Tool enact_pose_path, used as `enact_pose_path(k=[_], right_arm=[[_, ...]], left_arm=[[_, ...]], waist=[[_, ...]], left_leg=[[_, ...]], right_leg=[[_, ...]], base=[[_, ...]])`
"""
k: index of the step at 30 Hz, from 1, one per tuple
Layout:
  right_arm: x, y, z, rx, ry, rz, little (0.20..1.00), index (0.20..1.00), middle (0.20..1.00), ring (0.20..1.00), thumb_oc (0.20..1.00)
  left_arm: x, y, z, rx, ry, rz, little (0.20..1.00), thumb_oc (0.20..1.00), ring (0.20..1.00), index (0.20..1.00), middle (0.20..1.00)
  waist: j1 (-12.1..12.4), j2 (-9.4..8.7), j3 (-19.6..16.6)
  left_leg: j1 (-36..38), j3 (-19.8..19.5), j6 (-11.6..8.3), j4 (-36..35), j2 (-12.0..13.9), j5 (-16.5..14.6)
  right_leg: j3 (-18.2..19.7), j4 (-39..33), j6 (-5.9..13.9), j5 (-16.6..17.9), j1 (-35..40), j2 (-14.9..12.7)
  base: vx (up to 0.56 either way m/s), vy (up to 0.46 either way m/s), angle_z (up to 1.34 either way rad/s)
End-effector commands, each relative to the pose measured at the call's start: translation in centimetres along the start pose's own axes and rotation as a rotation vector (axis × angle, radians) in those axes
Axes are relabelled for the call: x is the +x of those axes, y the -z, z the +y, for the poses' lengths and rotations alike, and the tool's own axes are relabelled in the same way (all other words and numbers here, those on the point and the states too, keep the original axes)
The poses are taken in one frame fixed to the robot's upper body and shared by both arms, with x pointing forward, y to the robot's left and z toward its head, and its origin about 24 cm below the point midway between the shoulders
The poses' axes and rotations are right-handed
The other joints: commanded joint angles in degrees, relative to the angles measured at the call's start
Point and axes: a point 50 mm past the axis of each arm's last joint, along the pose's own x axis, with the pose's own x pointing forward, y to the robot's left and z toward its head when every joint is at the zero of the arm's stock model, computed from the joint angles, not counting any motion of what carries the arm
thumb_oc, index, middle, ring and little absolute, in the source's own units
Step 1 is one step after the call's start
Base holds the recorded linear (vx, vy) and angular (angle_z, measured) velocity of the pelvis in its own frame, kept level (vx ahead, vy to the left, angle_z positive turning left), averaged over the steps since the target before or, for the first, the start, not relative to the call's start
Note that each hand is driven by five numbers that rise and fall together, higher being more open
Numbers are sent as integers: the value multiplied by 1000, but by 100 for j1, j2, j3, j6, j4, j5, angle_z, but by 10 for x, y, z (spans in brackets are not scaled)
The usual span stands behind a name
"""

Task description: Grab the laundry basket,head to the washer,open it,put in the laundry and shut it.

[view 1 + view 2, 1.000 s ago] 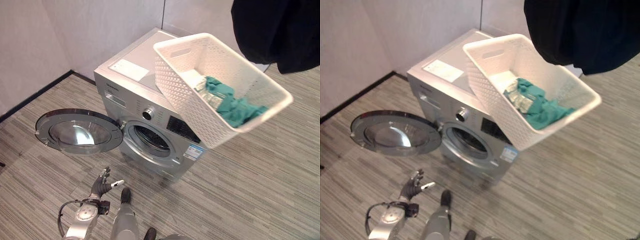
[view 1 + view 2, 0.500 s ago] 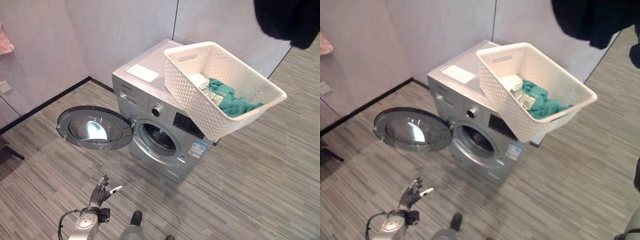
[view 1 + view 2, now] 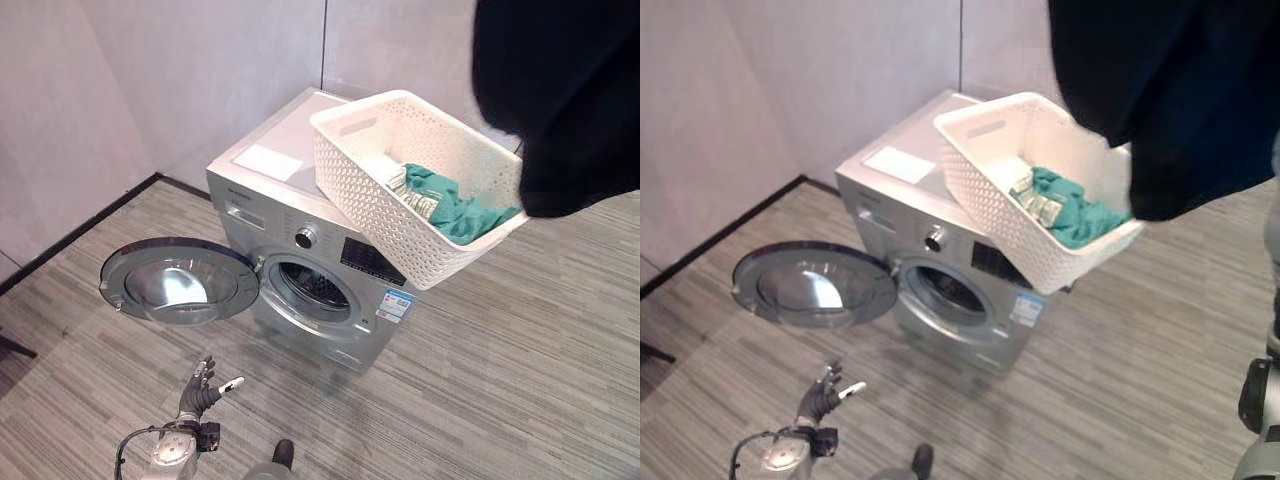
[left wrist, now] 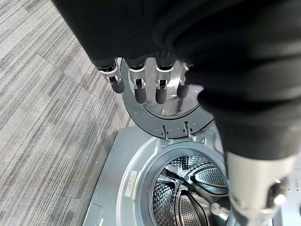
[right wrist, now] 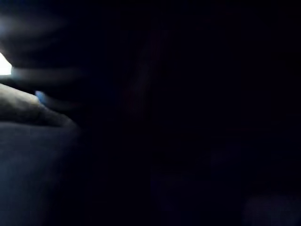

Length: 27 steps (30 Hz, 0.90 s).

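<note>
A silver washer (image 3: 290,205) stands in the corner. Its round door (image 3: 180,282) is swung wide to the left and the drum (image 4: 188,197) is bare. On its top a white laundry basket (image 3: 365,190) rests tilted, jutting past the right side, with teal laundry (image 3: 452,207) inside. A black garment (image 3: 570,100) hangs close in front at the upper right and covers the basket's right end. The right wrist view is dark with that cloth. My left hand (image 3: 201,386) hangs low before the washer with its fingers (image 4: 148,84) straight and nothing in them.
Grey walls with a black skirting (image 3: 80,225) close the corner behind and left of the washer. A white sheet (image 3: 260,162) lies on the washer's top. Striped grey floor (image 3: 520,360) stretches to the right.
The camera has shifted. The black garment has come down and now covers the basket's right end. My left hand has kept its pose.
</note>
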Motion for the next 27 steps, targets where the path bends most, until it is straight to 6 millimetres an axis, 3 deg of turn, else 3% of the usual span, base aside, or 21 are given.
enact_pose_path(k=[1, 4, 6, 10, 11, 12, 16, 21, 27], right_arm=[[16, -3, -13, -30, 104, -36, 200, 200, 200, 200, 200], [9, -8, -16, 6, 112, -31, 200, 200, 200, 200, 200], [-7, -12, -16, 26, 59, -23, 200, 200, 200, 200, 200], [-60, -15, -15, 84, -129, 50, 200, 200, 200, 200, 200], [-60, -15, -16, 83, -130, 51, 200, 200, 200, 200, 200], [-84, -20, -16, 134, -213, 101, 200, 200, 200, 200, 200], [-121, -32, -25, 244, -337, 204, 200, 200, 200, 200, 200], [-150, -58, -36, 384, -474, 254, 200, 200, 200, 200, 200], [-184, -58, -54, 353, -674, 309, 200, 200, 200, 200, 200]], left_arm=[[3, -7, 11, 58, -23, -40, 1000, 1000, 1000, 1000, 1000], [4, -7, 9, 47, -26, -35, 1000, 1000, 1000, 1000, 1000], [4, -6, 5, 33, -22, -32, 1000, 1000, 1000, 1000, 1000], [3, 0, 1, 29, -18, -14, 1000, 1000, 1000, 1000, 1000], [3, 0, 1, 31, -18, -13, 1000, 1000, 1000, 1000, 1000], [3, 2, -3, 28, -11, -9, 1000, 1000, 1000, 1000, 1000], [1, 9, -8, 32, -6, 19, 1000, 1000, 1000, 1000, 1000], [-2, 15, -10, 17, -22, 35, 1000, 1000, 1000, 1000, 1000], [-7, 24, -9, -29, -64, 61, 1000, 1000, 1000, 1000, 1000]], waist=[[-20, -290, -328], [-96, -251, -334], [-152, -225, -322], [-248, -191, -298], [-240, -200, -303], [-309, -147, -249], [-413, -113, -201], [-525, -60, -120], [-741, 8, -78]], left_leg=[[-269, -49, -219, 25, 424, -272], [-247, 3, -207, 23, 451, -281], [-239, 30, -205, 28, 468, -279], [-222, 73, -202, 33, 492, -264], [-218, 75, -204, 34, 493, -272], [-233, 96, -185, 51, 507, -230], [-200, 123, -209, 58, 550, -260], [-218, 179, -239, 122, 612, -230], [-220, 294, -263, 141, 691, -215]], right_leg=[[54, -23, 274, -416, 313, -349], [132, -26, 275, -408, 298, -352], [170, -21, 272, -403, 293, -347], [214, 4, 259, -395, 286, -329], [215, 4, 259, -401, 291, -329], [230, 17, 256, -366, 259, -327], [286, 30, 237, -420, 276, -310], [296, 59, 218, -435, 273, -291], [358, 80, 224, -428, 228, -271]], base=[[-33, 13, -20], [-26, 8, -24], [-16, 4, -11], [-20, -4, -15], [-48, -2, -9], [-39, -7, -6], [6, -28, -10], [-3, -12, -3], [0, -3, -1]])
